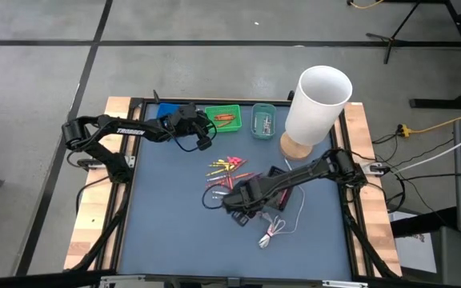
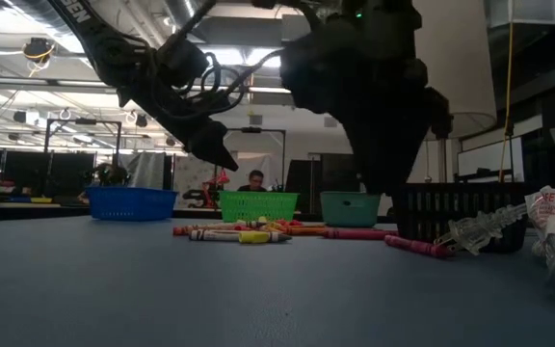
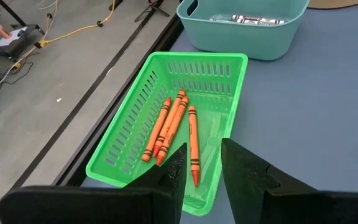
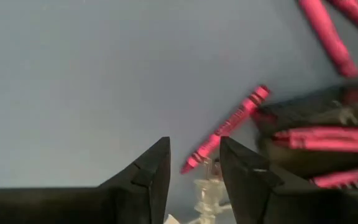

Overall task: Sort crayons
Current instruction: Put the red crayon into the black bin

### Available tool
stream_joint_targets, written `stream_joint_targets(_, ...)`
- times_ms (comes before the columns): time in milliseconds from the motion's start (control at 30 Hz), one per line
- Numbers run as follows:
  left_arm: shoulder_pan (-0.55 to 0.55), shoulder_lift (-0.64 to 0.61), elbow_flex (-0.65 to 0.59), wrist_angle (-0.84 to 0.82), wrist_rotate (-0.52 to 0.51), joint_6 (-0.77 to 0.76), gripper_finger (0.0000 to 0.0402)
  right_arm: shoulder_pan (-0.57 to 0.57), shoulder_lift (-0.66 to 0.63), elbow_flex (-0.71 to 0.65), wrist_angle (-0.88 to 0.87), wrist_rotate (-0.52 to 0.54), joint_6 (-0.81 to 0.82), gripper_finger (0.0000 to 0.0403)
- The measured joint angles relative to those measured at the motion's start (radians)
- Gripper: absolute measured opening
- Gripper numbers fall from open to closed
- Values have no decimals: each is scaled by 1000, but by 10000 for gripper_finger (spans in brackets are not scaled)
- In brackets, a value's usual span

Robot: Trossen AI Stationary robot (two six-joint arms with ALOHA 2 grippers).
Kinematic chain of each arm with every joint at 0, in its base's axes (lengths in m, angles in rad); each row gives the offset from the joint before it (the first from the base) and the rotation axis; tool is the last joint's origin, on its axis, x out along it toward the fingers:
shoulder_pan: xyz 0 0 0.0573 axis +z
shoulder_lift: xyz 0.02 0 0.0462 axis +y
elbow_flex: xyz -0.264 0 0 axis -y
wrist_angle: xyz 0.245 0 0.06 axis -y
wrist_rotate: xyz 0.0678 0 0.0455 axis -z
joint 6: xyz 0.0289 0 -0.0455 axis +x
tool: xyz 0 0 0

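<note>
left jaws (image 3: 202, 165): spread, empty, hanging over the green tray (image 3: 135, 118) at the table's far edge. Four orange crayons (image 3: 174, 127) lie in that tray, none in my grip.
right jaws (image 4: 194, 165): spread, nothing pinched, low over the middle of the table, a bit toward the right edge.
nearest stick: a pink crayon (image 4: 225, 127) lies flat on the mat just ahead of my right fingertips, slanted across my approach line, tip toward the gap.
black tray (image 4: 319, 134): just beside that crayon, pink sticks already inside. My guess is that's the pink bin.
loose pile (image 1: 229, 166): red, pink and yellow crayons scattered mid-table, between my two arms, still unsorted.
other bins: teal tray (image 1: 264, 120) next to the green one, blue tray (image 2: 131, 202) toward the far left corner.
clutter: white cable (image 1: 274, 230) coiled toward the near edge by my right arm; big white cylinder (image 1: 317, 104) at the far right corner. Avoid both.
step in hand: looks like the right arm is between picks, pink stick is the obvious next one.
how to do it well: rotate wrist so fingers straddle the stick crosswise, come straight down on its middle, close gently, lift clear before swinging to the black tray.
risk: thin round stick, may roll away if one finger lands first.
</note>
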Motion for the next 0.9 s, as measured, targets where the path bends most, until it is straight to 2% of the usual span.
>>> stream_joint_targets(233, 0, 0, 0, 0, 0, -1, 84, 35, 21, 1, -2, 18, 124, 137)
stream_joint_targets(533, 0, 0, 0, 0, 0, -1, 84, 53, 76, 1, -40, 15, 128, 137)
stream_joint_targets(900, 0, 0, 0, 0, 0, -1, 84, 50, 84, 0, -48, 61, 128, 137)
